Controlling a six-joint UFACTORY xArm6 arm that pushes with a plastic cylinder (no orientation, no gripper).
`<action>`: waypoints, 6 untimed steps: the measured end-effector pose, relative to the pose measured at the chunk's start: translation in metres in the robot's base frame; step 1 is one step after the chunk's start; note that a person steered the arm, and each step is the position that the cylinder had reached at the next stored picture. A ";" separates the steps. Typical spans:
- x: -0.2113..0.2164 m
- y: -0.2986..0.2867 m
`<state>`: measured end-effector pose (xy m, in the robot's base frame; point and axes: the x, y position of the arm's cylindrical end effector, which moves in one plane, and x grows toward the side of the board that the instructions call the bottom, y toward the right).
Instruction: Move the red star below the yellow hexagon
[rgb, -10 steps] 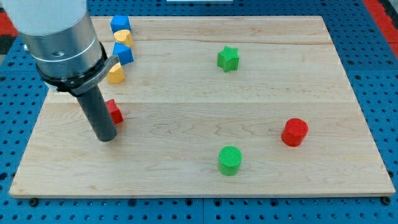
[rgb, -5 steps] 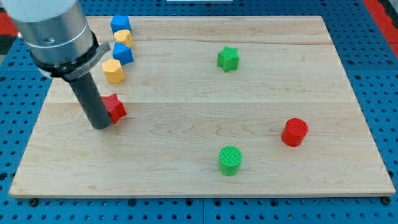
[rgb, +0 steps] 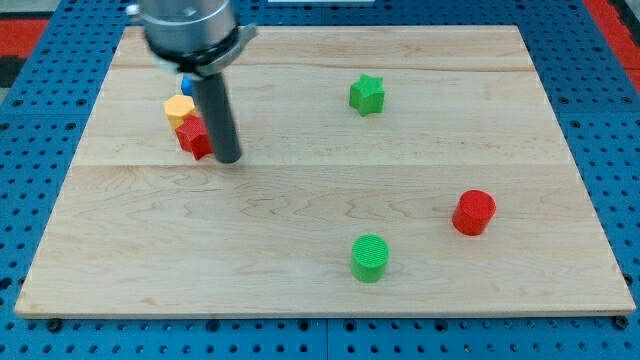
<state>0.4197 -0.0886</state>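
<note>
Camera view: my tip (rgb: 228, 158) has no claw and touches the red star (rgb: 193, 136) just left, under the yellow hexagon (rgb: 179, 108). Star looks light, hard; push its flat side.

Blue block (rgb: 186, 87) mostly behind the rod (rgb: 217, 115)

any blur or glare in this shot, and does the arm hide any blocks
Camera view: even light, soft shadows, no glare on the board. The arm's upper housing at the view's top and my tip are motion-blurred; the blocks look sharp. The rod covers most of a blue block and the right edge of the red star, which sits just below the yellow hexagon.
</note>
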 end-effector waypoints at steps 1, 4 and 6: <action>-0.040 0.030; -0.047 -0.028; -0.030 -0.041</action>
